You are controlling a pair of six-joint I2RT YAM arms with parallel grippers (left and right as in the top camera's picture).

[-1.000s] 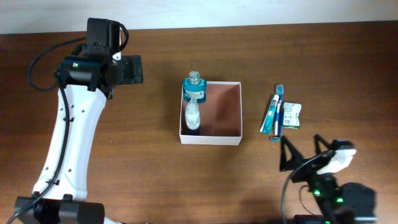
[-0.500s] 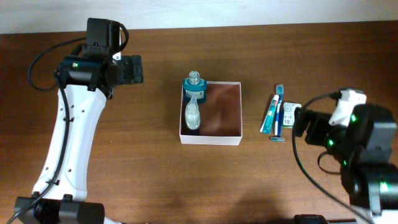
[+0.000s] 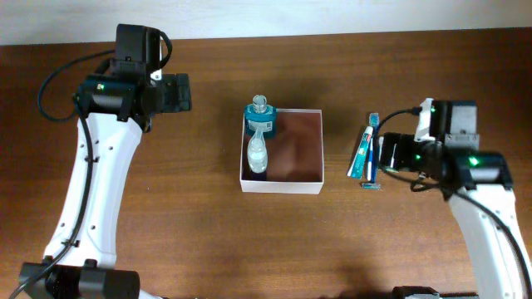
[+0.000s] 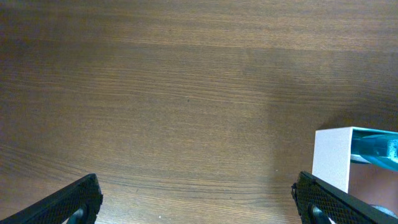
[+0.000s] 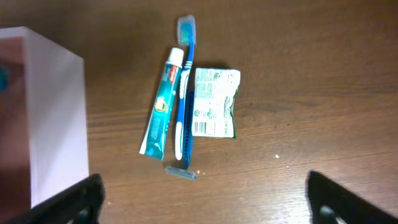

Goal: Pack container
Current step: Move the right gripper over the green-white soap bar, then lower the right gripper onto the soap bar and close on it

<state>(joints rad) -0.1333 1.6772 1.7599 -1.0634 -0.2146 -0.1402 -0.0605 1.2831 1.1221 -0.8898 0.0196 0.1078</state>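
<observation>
From overhead, the square, shallow container, thin white walls around a reddish-brown floor, sits mid-table between the arms. Against its wall on the left arm's side lie a teal round-bodied bottle and a small clear plastic bottle; the rest of its floor is bare. Well out from that wall hangs the left gripper, spread wide and holding nothing. On the container's other side, near but apart from it, lie a teal toothpaste tube and a blue toothbrush side by side. The right gripper hovers just beyond them.

The left wrist view shows bare wood between two parted black fingers, with one white corner of the container at the frame's edge.

The right wrist view shows its fingertips wide apart and empty above the tube, the brush, a green-and-white foil sachet and a small blue razor. The container's wall stands beside them.

The container looks like light card: stiff enough to stay put, but its walls would likely flex or crush. If it must be moved, pinching one wall near a corner seems safest. The bottles probably weight it toward the left arm's side.
</observation>
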